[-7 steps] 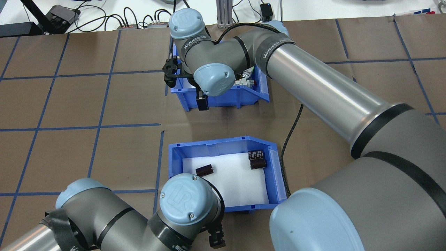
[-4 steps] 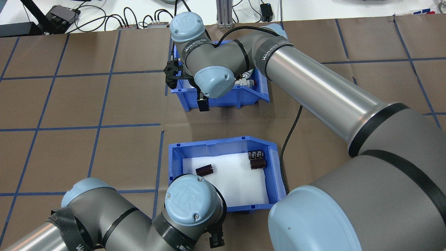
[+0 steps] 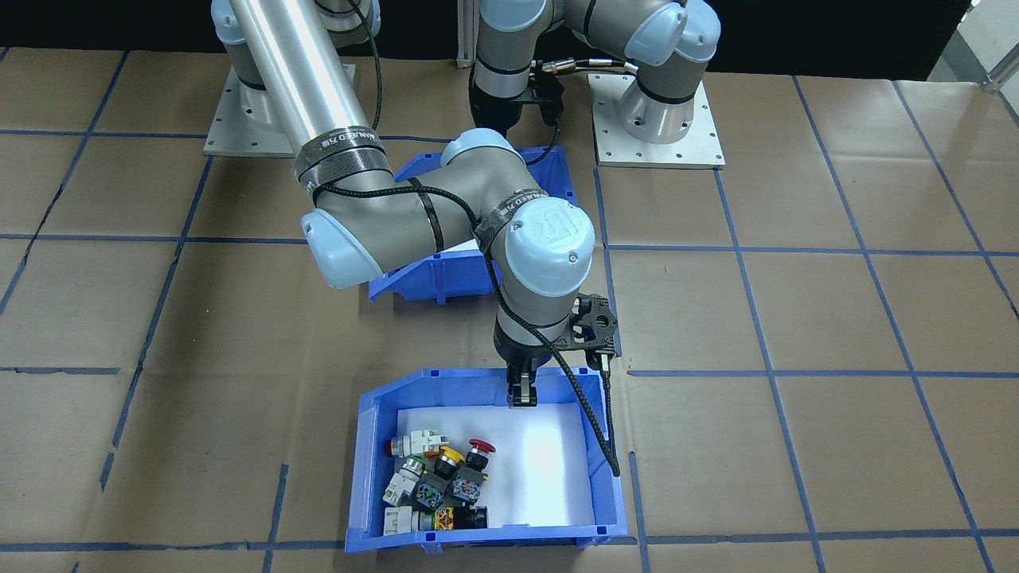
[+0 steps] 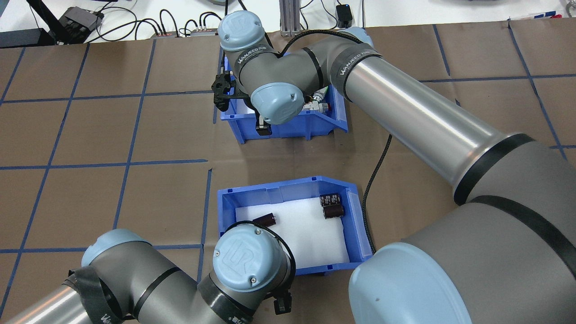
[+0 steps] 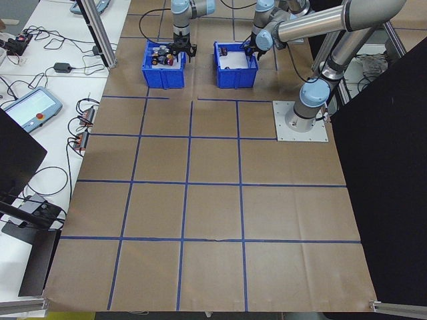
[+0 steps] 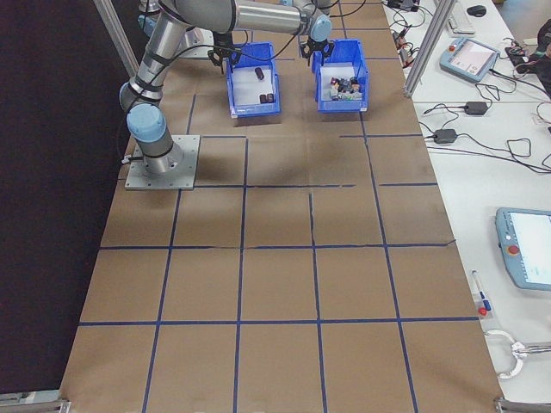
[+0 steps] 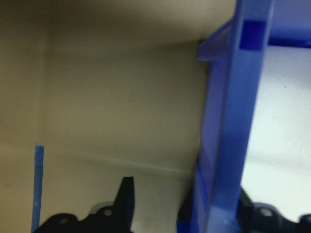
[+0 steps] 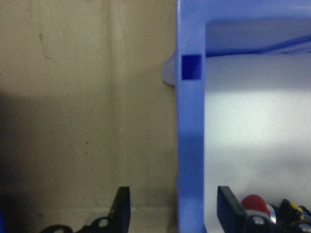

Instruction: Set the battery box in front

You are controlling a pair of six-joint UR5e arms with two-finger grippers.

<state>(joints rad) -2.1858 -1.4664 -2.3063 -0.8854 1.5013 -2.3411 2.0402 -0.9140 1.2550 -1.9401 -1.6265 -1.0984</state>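
Desk: Location of the battery box (image 4: 288, 184), please?

Photographer: Overhead view, centre of the table (image 4: 90, 135), on the robot's side. It sits at 6 o'clock from the second blue bin (image 4: 292, 130), well apart, with a strip of brown paper between them.

Desk: Contents?

Photographer: White foam liner (image 4: 306, 238) and three dark cylinders. One cylinder (image 4: 264, 219) lies toward 9 o'clock on the liner, and a pair (image 4: 332, 207) lies touching each other in the 2 o'clock corner. The other bin holds push-button switches (image 3: 434, 477) in red, yellow and white.

Desk: And the claws?

Photographer: The left gripper (image 4: 281, 307) hangs at the battery box's 6 o'clock wall. Its wrist camera shows the fingers spread, one outside the blue wall over the paper and one inside over the foam, with a gap on the outer side. The right gripper (image 3: 521, 394) does the same at the switch bin's wall on the side facing the robot: fingers parted, straddling the rim, not pressed against it.

Desk: Is either bin off the table?

Photographer: Both rest flat on the paper in the side views.
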